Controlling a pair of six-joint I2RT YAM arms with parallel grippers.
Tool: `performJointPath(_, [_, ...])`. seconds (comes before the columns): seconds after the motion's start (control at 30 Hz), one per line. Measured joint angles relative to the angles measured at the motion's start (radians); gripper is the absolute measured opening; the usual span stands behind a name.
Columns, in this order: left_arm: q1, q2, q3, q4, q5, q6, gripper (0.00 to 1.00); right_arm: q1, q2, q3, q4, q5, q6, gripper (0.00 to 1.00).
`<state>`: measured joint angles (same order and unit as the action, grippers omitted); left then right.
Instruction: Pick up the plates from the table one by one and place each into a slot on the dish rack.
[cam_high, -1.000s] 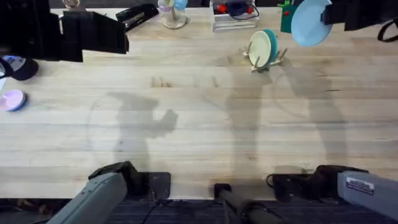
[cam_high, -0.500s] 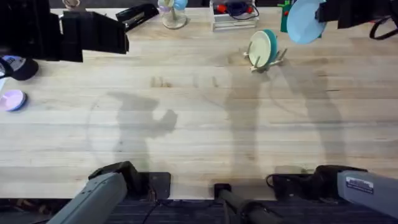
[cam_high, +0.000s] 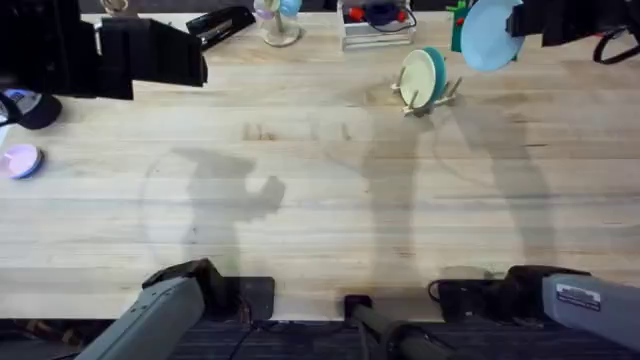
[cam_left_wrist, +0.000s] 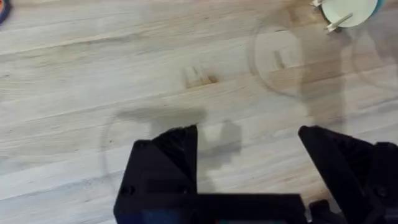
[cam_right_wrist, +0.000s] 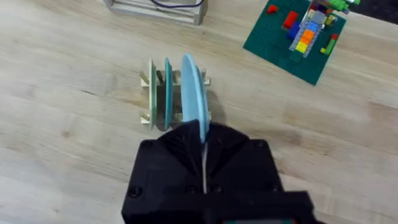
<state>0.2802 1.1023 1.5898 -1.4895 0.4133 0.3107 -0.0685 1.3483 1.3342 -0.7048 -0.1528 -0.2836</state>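
My right gripper (cam_right_wrist: 202, 134) is shut on the light sky-blue plate (cam_right_wrist: 193, 90), which it holds on edge in the air above the dish rack (cam_right_wrist: 147, 99). Seen from overhead, this plate (cam_high: 489, 36) hangs up and to the right of the rack (cam_high: 428, 92), at the table's (cam_high: 320, 200) far right. A pale cream-yellow plate (cam_right_wrist: 152, 93) stands upright in one slot, and a darker teal plate (cam_right_wrist: 166, 93) stands beside it. My left gripper (cam_left_wrist: 249, 155) is open with nothing in it, high over bare wood, with the rack (cam_left_wrist: 341, 17) far off.
A whitish wooden crate (cam_high: 375, 25) and a green brick baseplate (cam_right_wrist: 298, 37) lie behind the rack. A pink dish and a dark cap-like thing (cam_high: 30, 108) sit at the left edge. My left arm (cam_high: 110, 55) looms dark at the back left.
My right gripper has carried the blue plate very slightly left. The left arm has not moved.
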Motion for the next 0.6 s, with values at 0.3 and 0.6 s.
performJointPath(0.3, [0.000,0.000,0.000,0.000,0.000,0.000,0.994,0.000,0.003,0.000,0.011,0.000,0.000,0.030])
performJointPath(0.6, [0.000,0.000,0.000,0.000,0.000,0.000,0.993,0.000,0.074,0.000,0.052,0.000,0.000,0.030])
